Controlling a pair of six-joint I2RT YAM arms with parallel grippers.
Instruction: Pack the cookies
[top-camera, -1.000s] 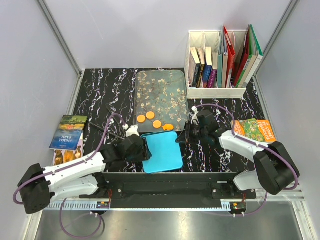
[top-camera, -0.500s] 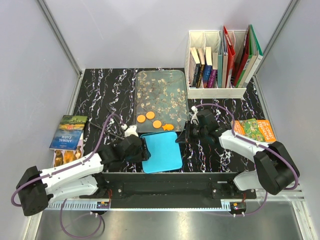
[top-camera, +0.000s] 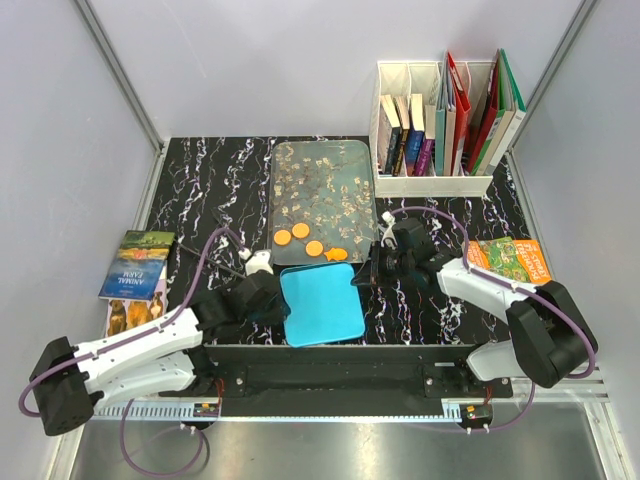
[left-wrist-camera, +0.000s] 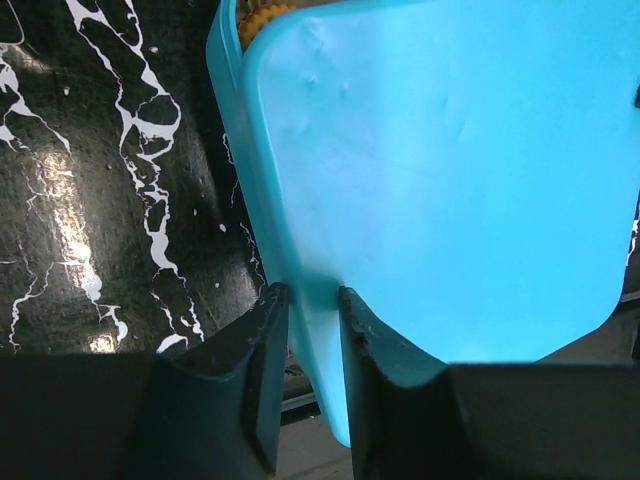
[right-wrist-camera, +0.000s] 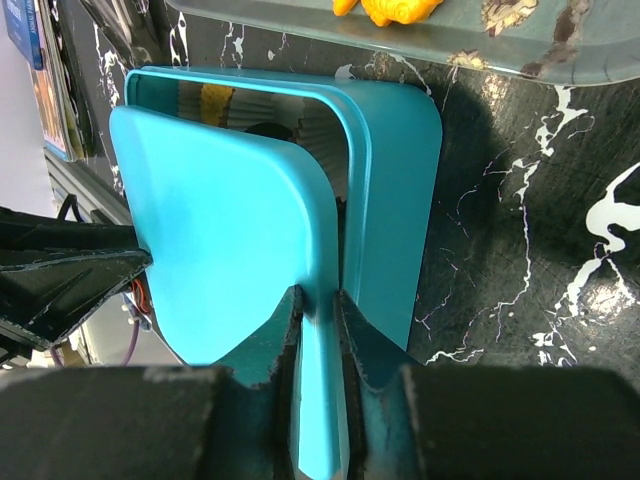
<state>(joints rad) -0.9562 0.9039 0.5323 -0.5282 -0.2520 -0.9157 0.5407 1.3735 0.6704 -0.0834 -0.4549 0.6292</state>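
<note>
A turquoise lid (top-camera: 322, 308) hangs tilted over a turquoise box (right-wrist-camera: 400, 200), with both grippers on it. My left gripper (left-wrist-camera: 312, 295) is shut on the lid's (left-wrist-camera: 450, 180) left rim. The right gripper (right-wrist-camera: 318, 300) is shut on the right rim of the lid (right-wrist-camera: 230, 230). Under the lid the box shows grey paper cups (right-wrist-camera: 322, 140) and an orange cookie (right-wrist-camera: 215, 100). Several orange cookies (top-camera: 300, 231) lie on the near end of the glass tray (top-camera: 322, 170). In the top view the left gripper (top-camera: 281, 300) and right gripper (top-camera: 362, 273) flank the lid.
A white file holder with books (top-camera: 440, 125) stands at the back right. A picture book (top-camera: 137, 265) lies at the left table edge and a colourful booklet (top-camera: 510, 260) at the right. Grey walls close in both sides.
My left gripper has closed onto the lid's left rim. The lid has shifted slightly left and tilted. The right gripper has kept its hold.
</note>
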